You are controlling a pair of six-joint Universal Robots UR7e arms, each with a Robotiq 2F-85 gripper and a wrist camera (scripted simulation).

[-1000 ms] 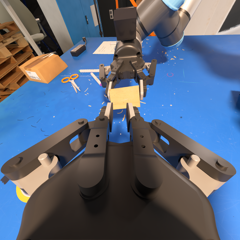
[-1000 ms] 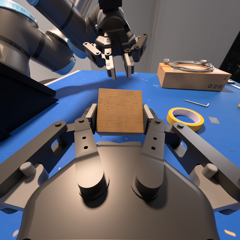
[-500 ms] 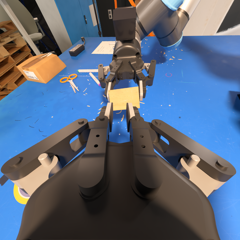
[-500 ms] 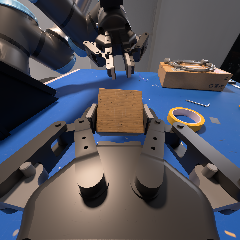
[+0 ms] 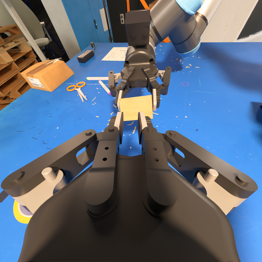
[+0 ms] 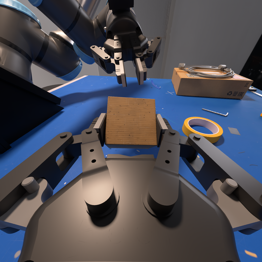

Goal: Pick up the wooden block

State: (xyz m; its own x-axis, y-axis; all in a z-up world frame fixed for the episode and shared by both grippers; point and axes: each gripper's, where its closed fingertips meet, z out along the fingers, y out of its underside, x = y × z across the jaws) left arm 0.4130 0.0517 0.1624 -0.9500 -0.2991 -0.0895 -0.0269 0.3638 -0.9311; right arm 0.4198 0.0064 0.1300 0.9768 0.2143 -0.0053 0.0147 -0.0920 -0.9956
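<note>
The wooden block [image 6: 131, 120] is a square tan slab held between the pads of my right gripper [image 6: 131, 117], which is shut on its two sides. It hangs a little above the blue table [image 6: 85, 102], with its shadow beneath. In the left wrist view the block [image 5: 134, 107] shows pale, with the right gripper [image 5: 136, 104] behind it. My left gripper [image 5: 130, 117] faces the block's near edge, its fingers a narrow gap apart with nothing between them. In the right wrist view the left gripper [image 6: 131, 83] hovers beyond and above the block, not touching it.
A yellow tape roll [image 6: 208, 138], a hex key [image 6: 215, 112] and a cardboard box [image 6: 205, 86] with a coiled cable lie to the right. A black slab [image 6: 21, 106] stands at the left. Scissors [image 5: 77, 88], markers [image 5: 97, 78] and another cardboard box [image 5: 46, 75] lie beyond.
Almost nothing. The left wrist view sways slightly and settles back. The right gripper keeps its hold on the block in the same place.
</note>
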